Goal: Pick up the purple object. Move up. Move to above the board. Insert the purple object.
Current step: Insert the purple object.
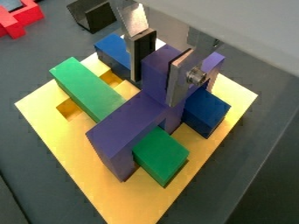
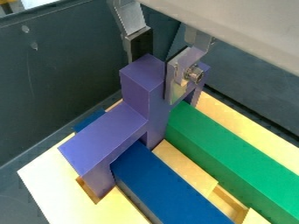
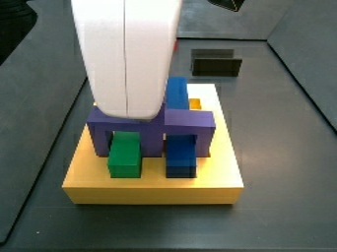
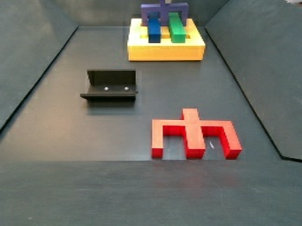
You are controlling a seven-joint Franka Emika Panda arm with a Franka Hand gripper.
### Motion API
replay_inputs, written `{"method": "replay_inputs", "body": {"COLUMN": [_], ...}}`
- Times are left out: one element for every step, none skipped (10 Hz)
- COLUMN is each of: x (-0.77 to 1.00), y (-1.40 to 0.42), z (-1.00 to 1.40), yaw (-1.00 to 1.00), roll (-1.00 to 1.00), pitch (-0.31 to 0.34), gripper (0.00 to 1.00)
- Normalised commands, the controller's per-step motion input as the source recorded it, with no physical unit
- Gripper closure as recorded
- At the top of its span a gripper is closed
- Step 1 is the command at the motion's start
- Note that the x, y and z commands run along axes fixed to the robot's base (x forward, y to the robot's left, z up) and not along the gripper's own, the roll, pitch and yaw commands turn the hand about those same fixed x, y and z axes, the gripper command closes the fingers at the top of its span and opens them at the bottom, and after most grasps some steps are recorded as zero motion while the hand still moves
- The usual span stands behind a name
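The purple object (image 1: 126,131) sits in the yellow board (image 1: 70,175), its crossbar straddling a green bar (image 1: 87,87) and a blue bar (image 1: 208,112). It shows in both wrist views (image 2: 107,144) and both side views (image 3: 194,120) (image 4: 157,12). My gripper (image 1: 159,87) stands over the board with its two fingers on either side of the purple knob (image 2: 142,74), pads against it, so it is shut on the knob. In a side view the white gripper housing (image 3: 129,59) hides the fingers. The board also shows in that view (image 3: 152,187).
A red notched block (image 4: 195,137) lies on the dark floor in front of the board (image 4: 165,51). The black fixture (image 4: 109,86) stands to one side, between them. Dark walls enclose the floor.
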Motion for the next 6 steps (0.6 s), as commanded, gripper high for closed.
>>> {"method": "replay_inputs", "body": {"x": [0.00, 0.00, 0.00, 0.04, 0.22, 0.29], "y": [0.00, 0.00, 0.00, 0.00, -0.09, -0.12], "z": [-0.15, -0.50, -0.65, -0.56, -0.46, -0.37], "yaw": [0.06, 0.06, 0.03, 0.04, 0.05, 0.04], "roll": [0.04, 0.00, -0.06, -0.08, -0.08, -0.05], "pitch": [0.003, -0.026, -0.100, -0.083, -0.026, 0.000], "gripper": [1.00, 1.00, 1.00, 1.00, 1.00, 1.00]}}
